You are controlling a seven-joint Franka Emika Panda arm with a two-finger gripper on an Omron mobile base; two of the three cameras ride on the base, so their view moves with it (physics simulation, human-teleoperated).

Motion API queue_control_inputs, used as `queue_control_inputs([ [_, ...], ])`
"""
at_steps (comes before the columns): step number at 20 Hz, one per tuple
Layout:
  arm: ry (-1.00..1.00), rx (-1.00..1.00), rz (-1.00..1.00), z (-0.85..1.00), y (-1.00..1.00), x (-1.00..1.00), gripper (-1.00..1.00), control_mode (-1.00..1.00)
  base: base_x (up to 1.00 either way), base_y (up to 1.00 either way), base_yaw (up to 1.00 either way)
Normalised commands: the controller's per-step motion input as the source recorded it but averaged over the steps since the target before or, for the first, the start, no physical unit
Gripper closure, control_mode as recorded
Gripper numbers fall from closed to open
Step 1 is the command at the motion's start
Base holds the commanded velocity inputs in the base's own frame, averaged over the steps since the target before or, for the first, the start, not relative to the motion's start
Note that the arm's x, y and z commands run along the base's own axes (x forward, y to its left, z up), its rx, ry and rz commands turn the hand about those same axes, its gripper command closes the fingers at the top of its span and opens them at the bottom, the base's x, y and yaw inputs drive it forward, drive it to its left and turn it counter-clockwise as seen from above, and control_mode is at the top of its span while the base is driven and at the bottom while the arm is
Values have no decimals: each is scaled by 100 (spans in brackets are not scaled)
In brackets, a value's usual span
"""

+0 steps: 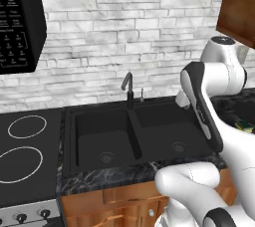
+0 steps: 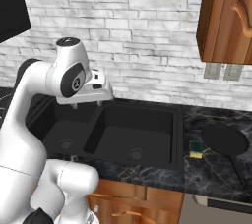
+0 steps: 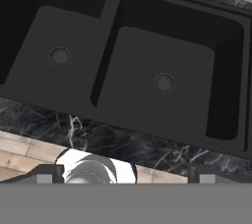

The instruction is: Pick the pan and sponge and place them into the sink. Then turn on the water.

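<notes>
The sink (image 2: 123, 134) is the largest item: a black double basin set into the dark marbled counter (image 2: 216, 169), with both basins bare and their round drains exposed. The faucet (image 1: 128, 87) stands at the far edge over the divider, and no stream runs from it.

The pan (image 2: 225, 139) rests flat on the counter to the right of the sink, well apart from the basin rim. Its handle runs toward the near right, so the pan's long axis lies diagonally from far left to near right.

The sponge (image 2: 196, 150) sits on the counter between the sink's right rim and the pan, just beside both, green layer up.

The gripper (image 2: 88, 104) hangs above the left part of the sink, pointing down into the basins. In the hand view the two finger tips (image 3: 44, 178) stand near opposite sides of the frame, so the fingers are spread wide and hold nothing.

Governing relation: both objects lie to the right of the fingers, across the full right basin. The sponge is nearer than the pan. A judgement only: the next move calls for a rightward traverse before any descent.
</notes>
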Motion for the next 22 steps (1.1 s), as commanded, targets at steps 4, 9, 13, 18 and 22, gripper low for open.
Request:
queue_control_inputs([
  [4,0,0,8,0,-24,-11,-100,-100,0,0,0],
  [9,1,0,7,0,-22,-4,-100,-100,0,0,0],
  [13,2,0,5,-2,-22,0,-100,-100,0,0,0],
  [18,0,0,2,-5,-29,0,-100,-100,0,0,0],
  [22,0,0,0,-7,-28,2,-100,-100,0,0,0],
])
